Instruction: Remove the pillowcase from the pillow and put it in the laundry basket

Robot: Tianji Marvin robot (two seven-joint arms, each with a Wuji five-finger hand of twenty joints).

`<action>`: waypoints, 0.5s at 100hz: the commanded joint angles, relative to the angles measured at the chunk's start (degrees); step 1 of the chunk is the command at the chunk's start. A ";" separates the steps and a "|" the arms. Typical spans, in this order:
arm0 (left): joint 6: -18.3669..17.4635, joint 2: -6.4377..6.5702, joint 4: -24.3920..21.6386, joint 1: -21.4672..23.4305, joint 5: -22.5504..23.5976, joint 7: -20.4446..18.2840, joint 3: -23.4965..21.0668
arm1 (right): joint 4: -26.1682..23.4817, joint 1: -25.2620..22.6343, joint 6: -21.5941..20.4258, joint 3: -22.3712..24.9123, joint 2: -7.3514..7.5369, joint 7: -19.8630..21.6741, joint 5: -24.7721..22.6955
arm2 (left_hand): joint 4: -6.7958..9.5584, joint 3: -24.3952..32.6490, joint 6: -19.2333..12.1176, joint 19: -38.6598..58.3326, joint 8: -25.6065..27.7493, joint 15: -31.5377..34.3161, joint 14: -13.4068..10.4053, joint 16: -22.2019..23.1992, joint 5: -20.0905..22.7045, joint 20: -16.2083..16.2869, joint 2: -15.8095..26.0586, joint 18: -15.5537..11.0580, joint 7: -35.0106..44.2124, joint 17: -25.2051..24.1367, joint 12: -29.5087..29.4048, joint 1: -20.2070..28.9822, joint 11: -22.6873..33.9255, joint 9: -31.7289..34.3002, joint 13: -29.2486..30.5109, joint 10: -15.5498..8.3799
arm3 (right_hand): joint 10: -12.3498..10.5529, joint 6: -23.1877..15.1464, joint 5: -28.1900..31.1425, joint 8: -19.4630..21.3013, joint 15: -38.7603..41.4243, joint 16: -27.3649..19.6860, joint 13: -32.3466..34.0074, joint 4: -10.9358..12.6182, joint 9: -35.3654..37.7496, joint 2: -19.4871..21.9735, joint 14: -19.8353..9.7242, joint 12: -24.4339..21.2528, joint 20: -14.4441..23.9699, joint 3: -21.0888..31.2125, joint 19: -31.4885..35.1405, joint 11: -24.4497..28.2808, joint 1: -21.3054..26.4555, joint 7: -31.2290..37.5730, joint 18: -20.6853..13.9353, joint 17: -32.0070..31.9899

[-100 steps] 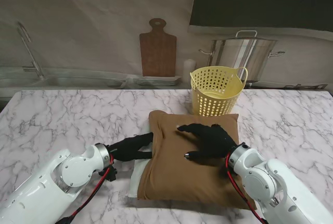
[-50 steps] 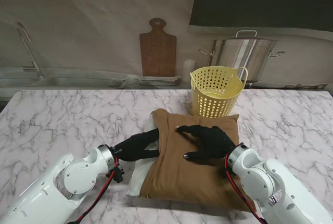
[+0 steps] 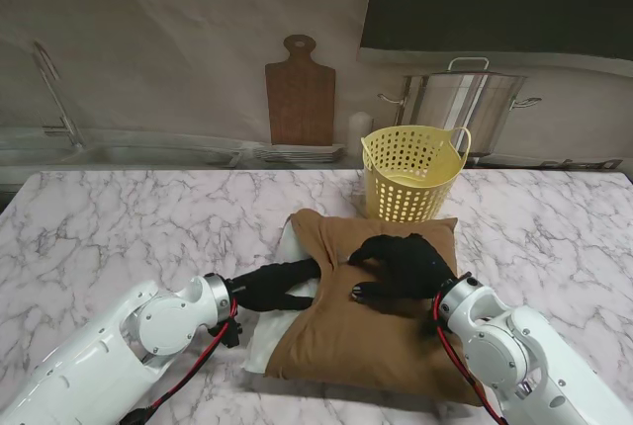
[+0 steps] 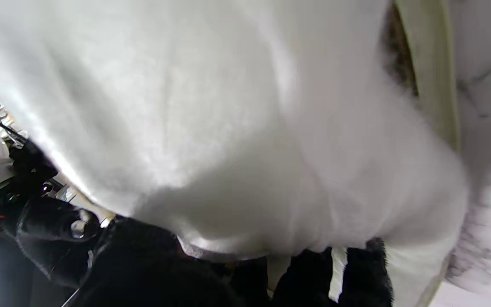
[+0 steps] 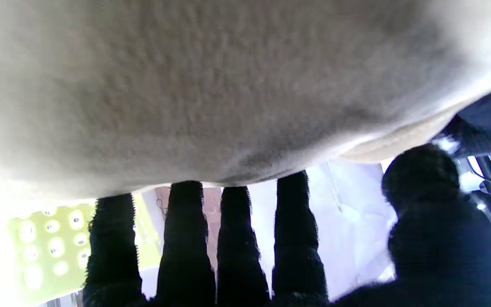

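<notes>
Brown fabric pillowcase (image 3: 371,321) half peeled off the white pillow (image 3: 272,331), near the yellow perforated laundry basket (image 3: 410,173).
The stripping step is under way: the left hand (image 3: 277,285) reaches onto the exposed pillow at the opening, its grip unclear; the right hand (image 3: 401,265) rests curled on the cover, whether pinching cloth I cannot tell. Next: pin the pillow and draw the cover rightward. Both wrist views are filled with blurred cloth.
</notes>
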 commanded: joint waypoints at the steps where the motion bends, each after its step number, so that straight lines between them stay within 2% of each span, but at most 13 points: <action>1: -0.23 -0.08 1.90 -0.06 0.73 -1.93 1.40 | -0.49 -0.26 -0.64 0.00 -0.18 -0.32 -0.32 | -1.00 -0.70 -2.64 4.01 1.84 -0.36 -5.67 -1.09 2.69 -0.64 -1.62 -0.98 1.77 -0.18 0.21 2.61 0.43 -0.65 -0.29 -1.40 | -0.78 -2.13 0.38 1.57 -0.13 -0.23 -0.79 -0.89 0.87 1.70 -1.36 0.60 -0.89 -0.78 0.76 0.00 -1.98 1.78 -1.29 -1.58; 4: -0.35 0.02 2.20 -0.41 1.07 -2.18 1.77 | -0.60 -0.21 -0.71 -0.03 -0.18 -0.23 -0.22 | -0.95 -0.68 -2.67 3.80 1.98 -0.47 -5.88 -1.21 3.48 -0.73 -2.21 -1.07 2.09 -0.24 0.14 2.97 0.42 -0.81 -0.49 -1.53 | -0.84 -1.76 -1.28 0.97 -0.55 -0.64 -1.18 -0.87 0.47 1.69 -1.35 0.56 -1.52 -0.75 0.11 -0.47 -2.08 0.59 -1.24 -1.91; 5: -0.41 0.06 2.30 -0.52 1.19 -2.28 1.89 | -0.62 -0.17 -0.71 -0.08 -0.19 -0.19 -0.17 | -0.94 -0.67 -2.69 3.70 2.01 -0.53 -5.95 -1.26 3.59 -0.78 -2.35 -1.13 2.13 -0.31 0.09 3.07 0.37 -0.96 -0.60 -1.57 | -0.93 -1.44 -4.50 0.25 -1.06 -1.02 -2.05 -0.87 -0.41 1.63 -1.20 0.47 -2.03 -0.79 -0.51 -1.02 -2.29 -1.13 -1.27 -2.57; 9: -0.72 0.17 2.64 -0.85 1.76 -2.44 2.29 | -0.59 0.14 -0.79 -0.34 -0.16 0.09 0.08 | -0.88 -0.69 -2.80 3.43 2.07 -0.68 -6.33 -1.42 3.73 -0.90 -2.93 -1.29 2.19 -0.37 -0.05 3.28 0.28 -1.40 -0.83 -1.64 | -1.53 -1.90 -7.97 -1.01 -1.52 -1.60 -2.82 -0.88 -1.52 1.32 -1.19 0.43 -2.92 -0.66 -1.35 -1.65 -2.58 -3.74 -1.29 -3.24; 11: -0.91 0.20 2.79 -0.96 2.02 -2.41 2.46 | -0.59 0.37 -0.82 -0.50 -0.11 0.42 0.22 | -0.86 -0.69 -2.81 3.36 2.09 -0.69 -6.40 -1.47 3.84 -0.94 -3.23 -1.31 2.23 -0.34 -0.08 3.40 0.33 -1.39 -0.83 -1.69 | -1.95 -2.45 -12.57 -2.43 -1.98 -2.09 -3.70 -0.94 -2.85 0.83 -1.06 0.09 -3.64 -0.39 -2.27 -2.52 -2.98 -6.86 -1.13 -3.98; 16: -1.36 0.31 3.04 -1.14 2.27 -2.60 2.78 | -0.74 1.03 -0.46 -1.11 0.11 2.16 0.51 | -0.79 -0.62 -2.90 3.07 2.15 -0.84 -6.49 -1.65 4.04 -1.07 -3.59 -1.40 2.28 -0.41 -0.19 3.60 0.44 -1.49 -1.06 -1.74 | -1.79 -1.30 -18.33 -4.14 -2.66 -2.65 -5.03 -1.03 -5.06 0.18 -0.86 -0.45 -4.60 0.06 -3.99 -3.58 -3.63 -10.74 -0.76 -5.23; 26: -2.40 0.43 3.34 -1.01 2.55 -2.52 2.99 | -0.03 3.17 0.10 -3.07 0.50 4.38 -0.01 | -0.74 -0.58 -3.17 2.54 2.21 -0.96 -7.11 -1.97 4.29 -1.29 -4.33 -1.65 2.31 -0.33 -0.39 3.81 0.68 -1.58 -1.21 -1.91 | -1.29 -1.59 -24.23 -5.61 -3.25 -3.12 -6.52 -1.14 -8.60 -1.37 -0.70 -0.84 -5.34 0.86 -6.00 -4.13 -4.07 -14.92 -0.47 -5.95; 34: -3.27 0.68 3.34 -0.77 2.95 -2.93 2.92 | 0.99 5.14 0.64 -4.97 0.74 5.51 -0.93 | -0.74 -0.56 -3.23 2.22 2.27 -1.05 -7.30 -2.20 4.60 -1.39 -4.81 -1.73 2.39 -0.29 -0.56 3.88 0.76 -1.83 -1.33 -2.12 | -0.74 -2.17 -25.38 -5.32 -3.60 -3.45 -7.55 -1.16 -11.41 -2.59 -0.71 -1.01 -5.64 1.57 -7.62 -3.77 -3.27 -16.07 -0.17 -6.18; 42: -4.11 1.04 3.06 -0.18 3.49 -3.76 2.41 | 1.95 7.07 1.81 -6.76 1.04 6.81 -2.78 | -0.75 -0.50 -3.21 1.82 2.35 -1.18 -7.61 -2.45 4.98 -1.52 -4.82 -1.80 2.53 -0.35 -0.70 3.85 0.80 -1.93 -1.56 -2.28 | 0.13 0.42 -25.06 -4.72 -3.68 -3.57 -7.97 -1.03 -12.54 -3.02 -0.64 -1.11 -5.64 1.91 -8.18 -3.57 -2.93 -15.84 -0.23 -6.36; 50: -5.02 1.34 2.66 0.82 3.81 -4.39 1.49 | 3.12 8.91 3.31 -8.64 1.17 7.77 -3.19 | -0.77 -0.49 -3.19 1.58 2.47 -1.17 -7.48 -2.61 5.45 -1.56 -4.88 -1.77 2.74 -0.21 -0.80 3.84 0.84 -1.82 -1.51 -2.19 | 0.54 2.62 -23.14 -1.70 -1.91 -2.57 -5.76 -1.04 -11.36 -3.89 -0.94 0.92 -5.05 1.90 -8.64 0.56 -1.11 -13.28 -0.08 -5.78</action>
